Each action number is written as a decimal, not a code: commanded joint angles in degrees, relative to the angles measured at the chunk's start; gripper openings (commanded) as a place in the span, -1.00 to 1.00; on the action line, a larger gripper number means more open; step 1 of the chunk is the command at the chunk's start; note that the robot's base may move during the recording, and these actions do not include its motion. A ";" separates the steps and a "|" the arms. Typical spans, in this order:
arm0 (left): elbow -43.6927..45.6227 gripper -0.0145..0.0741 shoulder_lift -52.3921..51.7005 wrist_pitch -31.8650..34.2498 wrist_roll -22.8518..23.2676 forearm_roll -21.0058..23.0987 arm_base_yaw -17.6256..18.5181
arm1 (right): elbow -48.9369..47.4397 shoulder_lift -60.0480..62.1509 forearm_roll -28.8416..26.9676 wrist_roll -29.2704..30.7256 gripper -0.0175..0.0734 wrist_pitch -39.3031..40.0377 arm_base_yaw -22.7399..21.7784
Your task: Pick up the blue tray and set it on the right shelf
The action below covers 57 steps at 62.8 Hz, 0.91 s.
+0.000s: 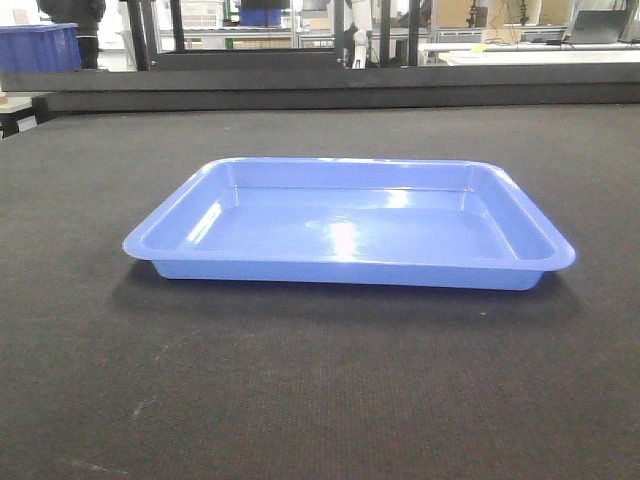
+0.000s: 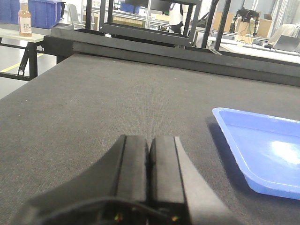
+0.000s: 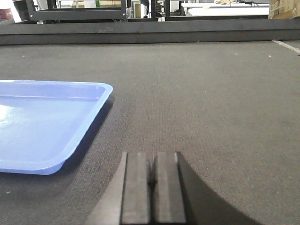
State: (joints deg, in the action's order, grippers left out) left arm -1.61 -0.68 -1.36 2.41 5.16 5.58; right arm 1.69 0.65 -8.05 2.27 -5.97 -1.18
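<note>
There's the blue tray (image 1: 350,225), dead centre on the dark textured desk (image 1: 320,400): shallow glossy periwinkle plastic, rounded corners, flared rim, lights glinting off its bare floor. Low in its wrist view, the left gripper (image 2: 149,143) is clenched on nothing, with the tray at right. The right gripper (image 3: 153,159) is pinched closed too, tray at left. A bottle (image 2: 24,18) stands upper left, its label too small to read.
</note>
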 commanded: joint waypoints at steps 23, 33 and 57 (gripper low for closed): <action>-1.77 -0.78 -0.77 5.14 -0.04 0.39 0.33 | -1.31 1.10 0.38 0.67 -0.49 5.48 -0.07; -1.77 -0.78 -0.77 5.14 -0.04 0.39 0.33 | -1.31 1.10 0.38 0.67 -0.49 5.48 -0.07; -1.65 -0.78 -0.77 8.18 -0.04 0.39 0.33 | -1.35 1.10 0.38 0.67 -0.49 12.41 -0.07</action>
State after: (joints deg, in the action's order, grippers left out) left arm -1.61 -0.68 -0.66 2.37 5.16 5.58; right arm 1.69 0.65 -8.05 2.27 -1.72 -1.18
